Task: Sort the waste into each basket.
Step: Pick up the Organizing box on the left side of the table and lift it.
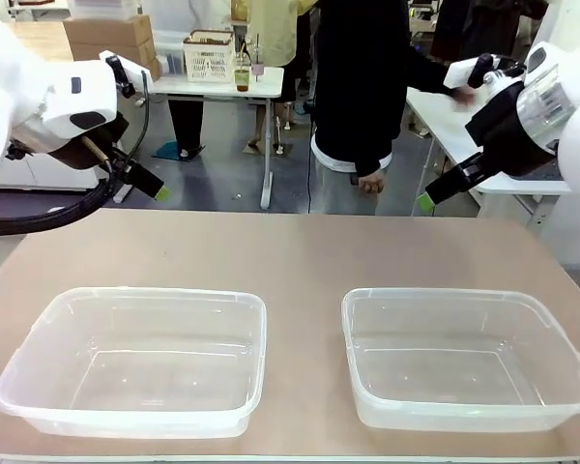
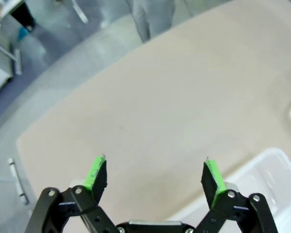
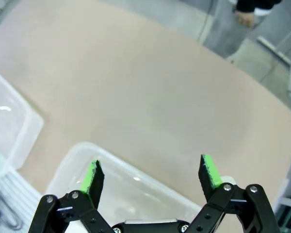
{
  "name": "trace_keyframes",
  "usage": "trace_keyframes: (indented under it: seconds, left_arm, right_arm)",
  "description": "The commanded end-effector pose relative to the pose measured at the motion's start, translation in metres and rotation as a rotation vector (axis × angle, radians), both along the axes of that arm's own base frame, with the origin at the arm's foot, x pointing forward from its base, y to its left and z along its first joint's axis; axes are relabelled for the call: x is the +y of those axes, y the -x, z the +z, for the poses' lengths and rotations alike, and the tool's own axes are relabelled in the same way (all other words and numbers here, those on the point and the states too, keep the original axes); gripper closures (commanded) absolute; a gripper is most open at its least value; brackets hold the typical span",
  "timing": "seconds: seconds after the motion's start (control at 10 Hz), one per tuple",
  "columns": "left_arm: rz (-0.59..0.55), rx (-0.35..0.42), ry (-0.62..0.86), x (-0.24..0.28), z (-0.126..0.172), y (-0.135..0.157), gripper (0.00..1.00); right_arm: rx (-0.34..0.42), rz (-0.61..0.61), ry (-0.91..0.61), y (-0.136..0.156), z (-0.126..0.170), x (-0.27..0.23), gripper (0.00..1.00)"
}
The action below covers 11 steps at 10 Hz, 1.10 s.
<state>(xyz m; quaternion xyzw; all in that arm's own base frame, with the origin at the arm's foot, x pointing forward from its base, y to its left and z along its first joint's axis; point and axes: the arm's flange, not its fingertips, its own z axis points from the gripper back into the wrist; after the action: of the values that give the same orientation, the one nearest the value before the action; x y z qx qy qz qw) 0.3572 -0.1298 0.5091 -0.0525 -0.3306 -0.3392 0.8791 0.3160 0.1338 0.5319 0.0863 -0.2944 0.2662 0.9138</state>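
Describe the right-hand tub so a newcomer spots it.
On the tan table, two see-through tubs stand side by side. The right tub is on the robot's right; it looks like the left tub, so only its side sets it apart.

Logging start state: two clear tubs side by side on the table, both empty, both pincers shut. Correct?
No, the pincers are open, not shut. In the left wrist view the left pincer has its jaws wide apart with nothing between them; the right wrist view shows the same for the right pincer. The left tub and right tub do sit side by side, empty.
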Motion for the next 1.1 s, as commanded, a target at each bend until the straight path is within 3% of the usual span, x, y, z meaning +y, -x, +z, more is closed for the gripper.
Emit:
trace_keyframes:
  seconds: [0.0,0.1,0.2,0.3,0.4,0.5,0.6,0.7,1.0]
  left_arm:
    - [-0.215,0.257,0.168,0.052,0.03,0.008,0.0]
    - [-0.333,0.44,0.361,0.091,0.038,0.009,0.0]
    - [-0.291,0.551,0.518,0.124,0.038,0.007,0.0]
    - [-0.175,0.602,0.664,0.149,0.034,0.002,0.0]
    - [-0.14,0.596,0.886,0.173,0.03,0.003,0.0]
    - [-0.062,0.537,1.054,0.192,0.027,0.007,0.0]
    - [0.047,0.481,1.088,0.195,0.028,0.008,0.0]
    - [-0.259,0.483,0.805,0.192,0.034,0.022,0.0]
    - [-0.259,0.483,0.805,0.192,0.034,0.022,0.0]
  right_arm:
    - [0.211,0.039,-0.457,0.025,0.035,-0.056,0.0]
    - [0.288,-0.092,-0.746,0.038,0.053,-0.103,0.0]
    - [0.328,-0.239,-0.91,0.046,0.057,-0.143,0.0]
    - [0.341,-0.343,-1.058,0.049,0.053,-0.178,0.0]
    - [0.337,-0.399,-1.123,0.051,0.046,-0.201,0.0]
    - [0.325,-0.452,-1.158,0.052,0.04,-0.217,0.0]
    - [0.309,-0.511,-1.13,0.05,0.038,-0.219,0.0]
    - [0.314,-0.208,-0.911,0.064,0.051,-0.22,0.0]
    - [0.314,-0.208,-0.911,0.064,0.051,-0.22,0.0]
